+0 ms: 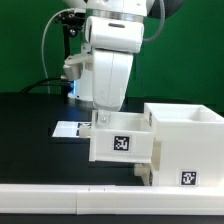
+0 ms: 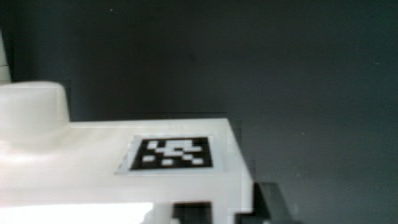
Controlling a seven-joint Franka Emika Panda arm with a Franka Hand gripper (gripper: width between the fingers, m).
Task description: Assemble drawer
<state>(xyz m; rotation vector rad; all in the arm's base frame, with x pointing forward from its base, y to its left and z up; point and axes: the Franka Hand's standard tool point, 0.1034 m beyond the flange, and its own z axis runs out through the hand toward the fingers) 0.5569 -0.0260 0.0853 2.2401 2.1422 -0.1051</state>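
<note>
A white drawer tray [image 1: 122, 140] sits in the middle of the exterior view, its front face carrying 1 black-and-white square tag [image 1: 122, 143]. It seems to be raised off the black table [image 1: 30, 125], with a dark gap beneath it, though its underside is hard to read. Just beside it, on the exterior view's right, stands the larger white box housing [image 1: 185, 140], open at the top and cut off by the picture's right edge; it bears 1 tag [image 1: 187, 179] low on its front. Whether tray and housing touch cannot be told, as the tray overlaps the housing's near corner.

The gripper [image 1: 100, 117] comes down from the white arm [image 1: 108, 70] onto the tray's top edge on the exterior view's left. Its fingers are largely hidden by the arm body and the tray wall, but they are nearly shut on something, most likely the tray.

In the wrist view a white tray surface [image 2: 107, 165] with 1 tag [image 2: 175, 153] fills the lower part, blurred, and a rounded white knob [image 2: 32, 115] rises from it. A dark fingertip [image 2: 267, 205] shows at the picture's edge, mostly cropped.

Behind the tray, the marker board [image 1: 68, 129] lies flat on the table, half hidden. A long white bar [image 1: 70, 200] runs along the near edge.
</note>
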